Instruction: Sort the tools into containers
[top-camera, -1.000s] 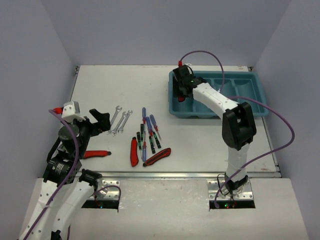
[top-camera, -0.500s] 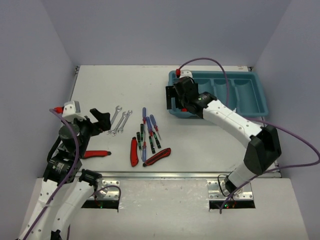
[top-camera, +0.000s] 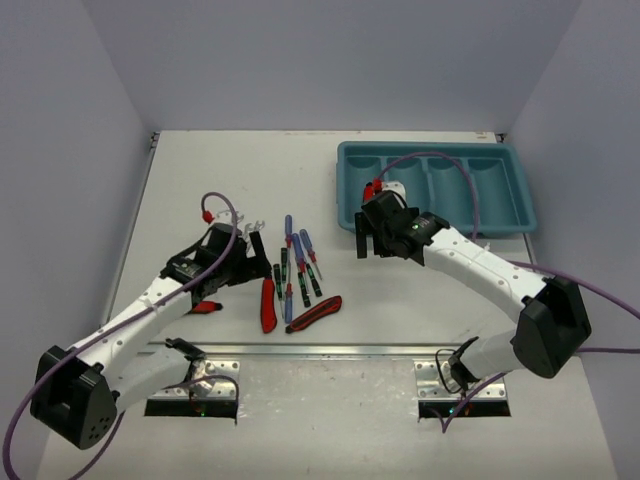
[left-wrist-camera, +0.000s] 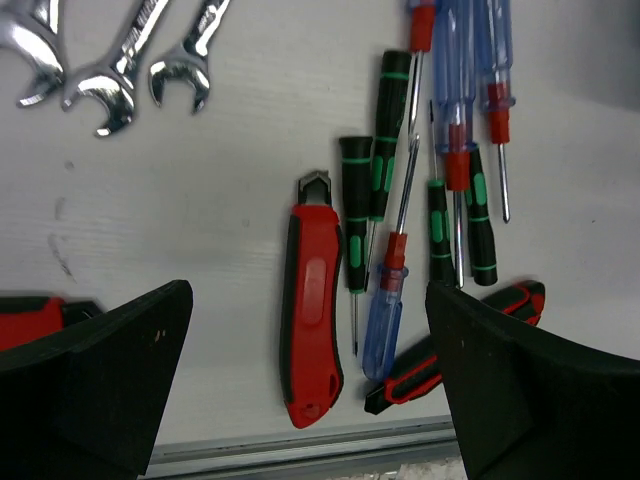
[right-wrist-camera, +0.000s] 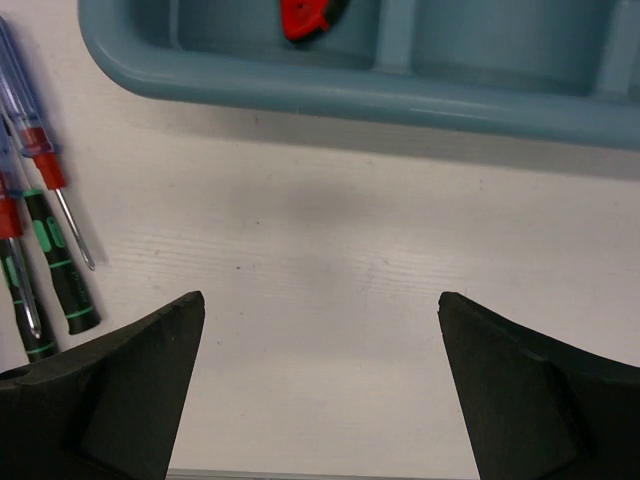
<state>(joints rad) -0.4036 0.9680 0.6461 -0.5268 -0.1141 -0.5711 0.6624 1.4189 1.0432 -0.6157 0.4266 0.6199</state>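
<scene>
Tools (top-camera: 295, 275) clustered on counter (top-camera: 200, 170) near 7 o'clock. Teal tray (top-camera: 500, 226) at 1 o'clock, one red-black tool (right-wrist-camera: 310, 15) in leftmost compartment. Left end effector (left-wrist-camera: 308, 295) spread wide, empty, straddling red utility knife (left-wrist-camera: 308, 350), likely lining up pick. Right end effector (right-wrist-camera: 320, 300) wide, empty, between tray and tools. White counter, pale lilac walls (top-camera: 60, 120).

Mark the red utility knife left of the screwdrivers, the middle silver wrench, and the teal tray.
red utility knife (left-wrist-camera: 312, 320), left wrist view, middle of its red body.
middle silver wrench (left-wrist-camera: 105, 90), left wrist view, its open-end head.
teal tray (right-wrist-camera: 420, 100), right wrist view, its near outer wall.
</scene>
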